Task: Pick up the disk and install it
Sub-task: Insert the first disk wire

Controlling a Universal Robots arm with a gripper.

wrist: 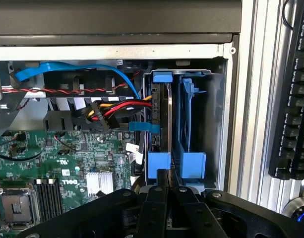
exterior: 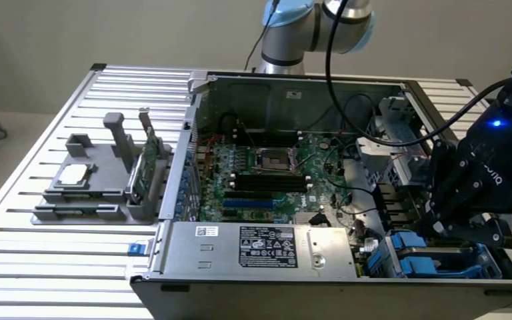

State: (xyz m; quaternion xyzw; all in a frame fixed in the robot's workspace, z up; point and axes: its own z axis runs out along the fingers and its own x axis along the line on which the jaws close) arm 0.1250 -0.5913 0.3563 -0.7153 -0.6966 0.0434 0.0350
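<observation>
The disk (wrist: 169, 124) stands on edge in the drive bay (wrist: 218, 114) at the corner of the open computer case. Blue carrier rails (wrist: 159, 163) sit on its sides. My gripper (wrist: 166, 174) is shut, its black fingers (wrist: 155, 203) pressed together right at the disk's near end. I cannot tell whether they touch it. In the exterior view the gripper (exterior: 456, 223) hangs over the blue-railed disk (exterior: 413, 252) at the case's corner on the exterior view's right.
SATA and power cables (wrist: 114, 106) run beside the bay. The motherboard (exterior: 265, 177) and the power supply (exterior: 256, 247) lie inside the case. A grey holder (exterior: 96, 190) with a silver chip (exterior: 72, 175) and a green card (exterior: 154, 157) stands at the exterior view's left. A keyboard (wrist: 293, 99) lies outside the case.
</observation>
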